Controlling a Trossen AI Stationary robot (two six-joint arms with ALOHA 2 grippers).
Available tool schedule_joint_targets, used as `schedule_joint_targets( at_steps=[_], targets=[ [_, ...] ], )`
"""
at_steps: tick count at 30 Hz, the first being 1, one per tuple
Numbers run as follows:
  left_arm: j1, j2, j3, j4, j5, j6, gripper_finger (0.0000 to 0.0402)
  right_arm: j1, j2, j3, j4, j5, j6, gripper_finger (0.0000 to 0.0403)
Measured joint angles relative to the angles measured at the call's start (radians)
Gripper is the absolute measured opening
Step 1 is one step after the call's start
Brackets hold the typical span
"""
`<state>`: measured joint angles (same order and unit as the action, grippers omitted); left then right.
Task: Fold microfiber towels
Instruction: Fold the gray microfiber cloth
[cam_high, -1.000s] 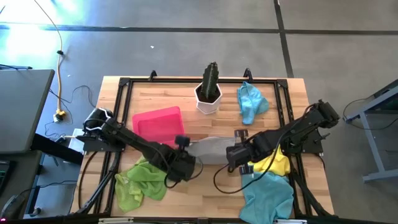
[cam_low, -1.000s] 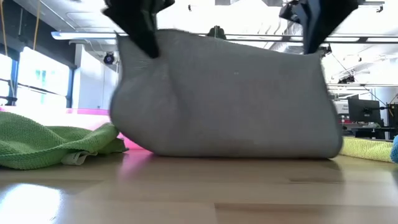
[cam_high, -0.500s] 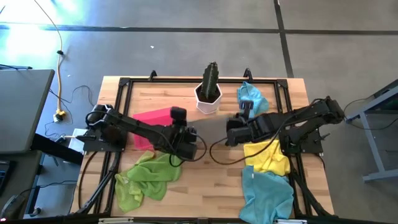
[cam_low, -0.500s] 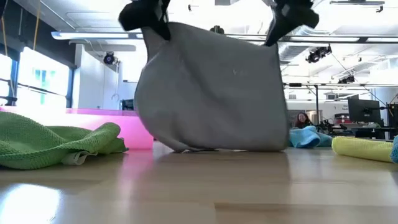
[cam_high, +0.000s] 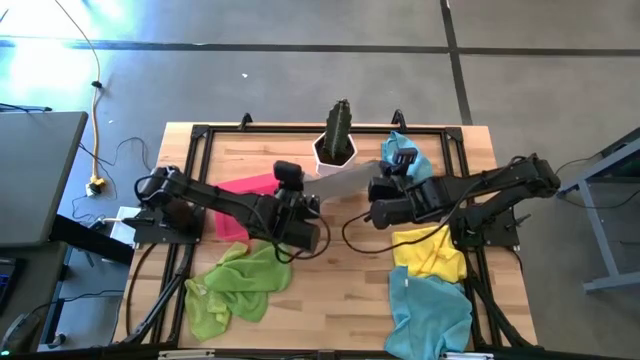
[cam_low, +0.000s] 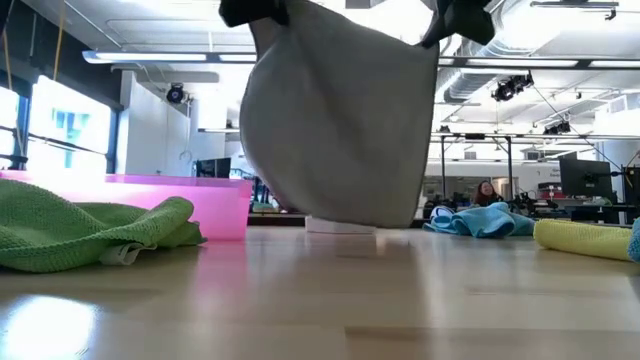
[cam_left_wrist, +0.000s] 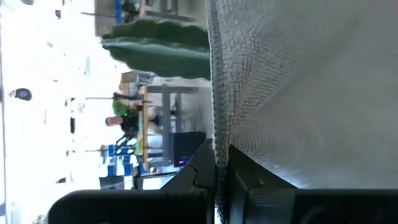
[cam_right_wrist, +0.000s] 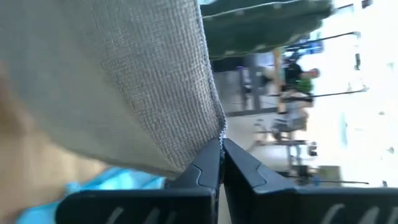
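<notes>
Pink tray (cam_high: 236, 188) (contents unclear) sits beside grey towel (cam_low: 340, 120).

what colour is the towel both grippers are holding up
Plain grey. The towel hangs between the left gripper and right gripper, clearest in the low view.

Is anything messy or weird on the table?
The green towel lies crumpled, not folded. The yellow towel and blue towel overlap in a heap. Both grippers hold the grey towel in the air.

pink tray (cam_high: 243, 186) on wooden table (cam_high: 330, 300); potted cactus (cam_high: 337, 145) behind
</notes>
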<state>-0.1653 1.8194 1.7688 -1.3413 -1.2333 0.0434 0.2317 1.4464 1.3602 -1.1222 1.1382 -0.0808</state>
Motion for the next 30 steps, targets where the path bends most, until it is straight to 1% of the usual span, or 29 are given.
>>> schedule_joint_targets(
  at_steps=[2, 6, 11, 17, 18, 19, 22, 23, 24, 25, 26, 27, 29, 30],
  targets=[
    [0.013, 0.0, 0.009, 0.002, 0.0, 0.005, 0.0, -0.003, -0.001, 0.0, 0.005, 0.031, -0.028, 0.0],
    [0.038, 0.0, 0.009, 0.002, -0.003, 0.005, 0.0, -0.003, -0.001, 0.0, 0.005, 0.054, -0.057, 0.0],
    [0.072, 0.0, 0.009, 0.003, -0.005, 0.02, 0.0, -0.003, -0.001, 0.0, 0.005, 0.145, -0.116, 0.0],
    [0.103, 0.0, 0.009, 0.004, 0.007, 0.006, 0.0, -0.003, -0.001, 0.0, 0.005, 0.151, -0.138, 0.0],
    [0.106, 0.0, 0.009, 0.004, 0.043, -0.003, 0.0, -0.003, -0.001, 0.0, 0.005, 0.134, -0.136, 0.0],
    [0.107, 0.0, 0.009, 0.005, 0.111, -0.006, 0.0, -0.003, -0.001, 0.0, 0.005, 0.094, -0.129, 0.0],
    [0.107, 0.0, 0.009, 0.007, 0.429, 0.003, 0.0, -0.002, -0.001, 0.0, 0.005, -0.092, -0.117, 0.0],
    [0.106, 0.0, 0.009, 0.007, 0.52, 0.014, 0.0, -0.002, -0.001, 0.0, 0.005, -0.15, -0.115, 0.0],
    [0.105, 0.0, 0.009, 0.011, 0.578, 0.023, 0.0, -0.002, -0.001, 0.0, 0.005, -0.192, -0.117, 0.0],
    [0.104, 0.0, 0.009, 0.016, 0.594, 0.028, 0.0, -0.005, -0.001, 0.0, 0.005, -0.197, -0.12, 0.0],
    [0.102, 0.0, 0.009, 0.022, 0.57, 0.024, 0.0, -0.007, -0.001, 0.0, 0.005, -0.163, -0.116, 0.0],
    [0.1, 0.0, 0.009, 0.025, 0.509, 0.012, 0.0, -0.009, -0.001, 0.0, 0.005, -0.09, -0.1, 0.0],
    [0.093, 0.0, 0.009, 0.025, 0.317, -0.028, 0.0, -0.01, -0.001, 0.0, 0.005, 0.078, -0.063, 0.0],
    [0.092, 0.0, 0.009, 0.025, 0.223, -0.054, 0.0, -0.011, -0.001, 0.0, 0.005, 0.13, -0.054, 0.0]
  ],
)
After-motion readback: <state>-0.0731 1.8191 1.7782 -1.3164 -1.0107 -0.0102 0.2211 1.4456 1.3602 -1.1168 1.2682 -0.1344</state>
